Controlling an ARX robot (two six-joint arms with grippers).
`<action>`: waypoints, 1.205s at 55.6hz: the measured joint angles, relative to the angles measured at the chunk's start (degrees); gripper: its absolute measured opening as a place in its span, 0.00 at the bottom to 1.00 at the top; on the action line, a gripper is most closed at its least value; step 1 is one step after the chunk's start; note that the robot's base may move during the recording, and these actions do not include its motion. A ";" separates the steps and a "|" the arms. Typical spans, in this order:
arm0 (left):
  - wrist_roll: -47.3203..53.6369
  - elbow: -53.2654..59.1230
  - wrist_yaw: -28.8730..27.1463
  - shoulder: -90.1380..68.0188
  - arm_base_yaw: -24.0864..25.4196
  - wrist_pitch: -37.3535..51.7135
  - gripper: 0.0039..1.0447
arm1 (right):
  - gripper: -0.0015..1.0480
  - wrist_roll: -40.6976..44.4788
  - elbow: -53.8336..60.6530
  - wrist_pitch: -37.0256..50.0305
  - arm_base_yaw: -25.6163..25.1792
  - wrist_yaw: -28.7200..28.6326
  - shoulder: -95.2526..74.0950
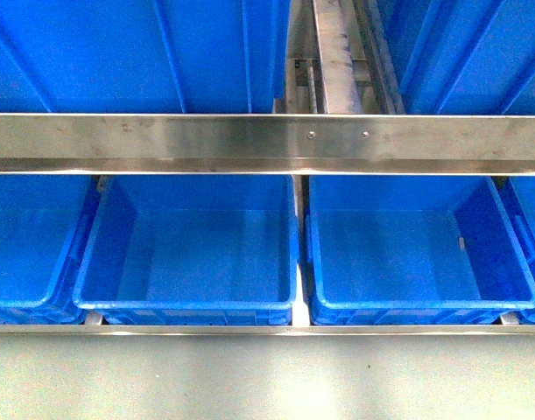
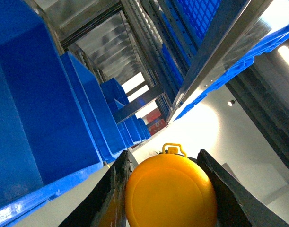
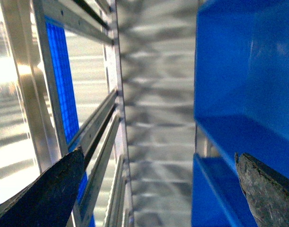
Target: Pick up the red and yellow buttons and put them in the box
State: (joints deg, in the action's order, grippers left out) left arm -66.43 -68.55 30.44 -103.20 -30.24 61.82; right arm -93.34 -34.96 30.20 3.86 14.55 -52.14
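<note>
One yellow button is grasped by the left claw, filling the gap between its dark fingers. Right claw spread wide, released. Blue bins stand in a row on the steel rack.

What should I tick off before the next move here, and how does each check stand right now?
1. Button held: ok. The left gripper is closed on a yellow button.
2. Other hand free: ok. The right gripper is open with nothing between its fingers.
3. Bins open: ok. The blue bins have no lids and look bare inside.
4. Arm over a bin: cannot tell. Neither arm shows in the front view.
5. Clearance under the metal rail: cannot tell.
6. More buttons located: not ok. None shows in any view.
</note>
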 joint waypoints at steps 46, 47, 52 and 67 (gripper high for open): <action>-0.28 -2.91 -4.00 -3.34 -2.14 0.15 0.32 | 0.93 0.37 -6.60 7.34 14.58 0.37 -13.16; -0.31 -3.06 -4.11 -3.43 -2.25 0.17 0.32 | 0.93 0.37 -6.60 7.37 14.58 0.48 -13.29; -0.46 -3.21 -4.57 -3.69 -2.64 0.20 0.32 | 0.93 0.42 -6.60 7.72 14.62 0.50 -13.62; -1.27 -3.21 -6.19 -3.98 -4.52 1.84 0.32 | 0.93 2.08 -6.64 9.20 14.86 0.92 -14.60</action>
State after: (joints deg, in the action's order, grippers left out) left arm -67.70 -71.77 24.25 -107.18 -34.76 63.66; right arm -91.26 -41.60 39.40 18.72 15.46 -66.74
